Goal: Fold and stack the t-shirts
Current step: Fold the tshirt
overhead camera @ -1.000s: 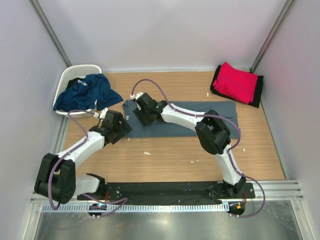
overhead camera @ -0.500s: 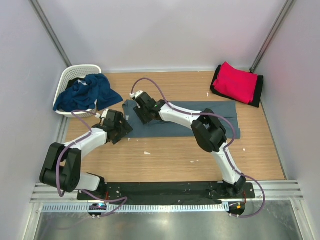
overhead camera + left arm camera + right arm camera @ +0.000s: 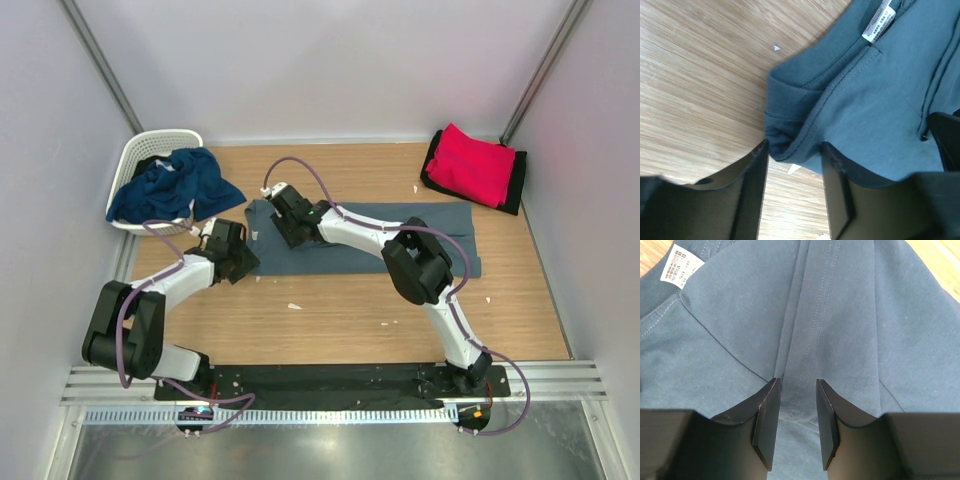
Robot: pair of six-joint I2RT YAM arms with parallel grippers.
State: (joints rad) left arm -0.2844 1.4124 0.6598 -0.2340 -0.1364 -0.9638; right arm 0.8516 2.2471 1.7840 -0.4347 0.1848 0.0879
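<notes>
A slate grey-blue t-shirt (image 3: 340,258) lies folded into a long strip across the middle of the table. My left gripper (image 3: 245,258) is at its near left corner. In the left wrist view that gripper (image 3: 793,150) is open, with the stitched hem corner (image 3: 790,90) of the shirt reaching in between the fingertips. My right gripper (image 3: 282,225) rests on the strip's left end. It is open (image 3: 797,385), its fingers (image 3: 767,410) down on the cloth either side of a stitched fold (image 3: 810,315). A red t-shirt (image 3: 470,165) lies folded on a black one (image 3: 515,185) at the back right.
A navy blue shirt (image 3: 175,185) hangs over the white lattice basket (image 3: 150,148) at the back left. Grey walls with metal posts close in the table on three sides. Small white scraps (image 3: 294,306) dot the wood. A black base rail (image 3: 330,380) runs along the near edge.
The left arm's elbow has swung in and up while its gripper stayed at the shirt's corner. The right gripper has crept slightly left and back along the cloth.
</notes>
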